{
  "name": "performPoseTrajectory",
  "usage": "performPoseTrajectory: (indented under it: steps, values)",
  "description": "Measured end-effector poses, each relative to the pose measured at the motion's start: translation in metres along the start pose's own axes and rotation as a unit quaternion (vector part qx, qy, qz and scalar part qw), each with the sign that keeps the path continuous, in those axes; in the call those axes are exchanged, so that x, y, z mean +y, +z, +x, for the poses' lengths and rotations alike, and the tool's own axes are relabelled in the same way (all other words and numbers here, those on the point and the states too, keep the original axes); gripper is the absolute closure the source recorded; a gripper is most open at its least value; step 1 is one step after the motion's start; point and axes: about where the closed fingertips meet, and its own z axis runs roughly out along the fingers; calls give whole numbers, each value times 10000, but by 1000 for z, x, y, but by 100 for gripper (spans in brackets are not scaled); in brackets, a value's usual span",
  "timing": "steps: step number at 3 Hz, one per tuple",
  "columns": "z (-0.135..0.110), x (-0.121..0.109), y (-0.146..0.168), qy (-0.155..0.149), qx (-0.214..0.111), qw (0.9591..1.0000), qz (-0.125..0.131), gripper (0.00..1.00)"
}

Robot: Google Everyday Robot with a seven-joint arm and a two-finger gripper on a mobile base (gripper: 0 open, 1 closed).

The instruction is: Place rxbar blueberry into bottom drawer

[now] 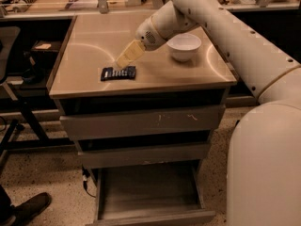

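Note:
The rxbar blueberry (118, 73), a small flat dark navy bar, lies on the cabinet's top (94, 51) near its front left. My gripper (123, 63) reaches down from the right, its pale fingertips just above the bar's middle, close to touching it. The bottom drawer (150, 192) is pulled out below, its grey interior showing nothing inside.
A white bowl (184, 46) stands on the top to the right of the gripper. Two shallower drawers (141, 121) above the bottom one are pushed in. A dark chair (9, 79) stands at the left. A shoe (28, 206) shows at the lower left.

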Motion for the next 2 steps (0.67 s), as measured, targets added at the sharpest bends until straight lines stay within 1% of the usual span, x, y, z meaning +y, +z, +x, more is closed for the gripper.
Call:
performPoseTrajectory:
  steps: [1, 2]
  values:
    - [3, 2, 4, -240, 509, 9981, 262, 0]
    - [9, 3, 7, -516, 1139, 9904, 597, 0]
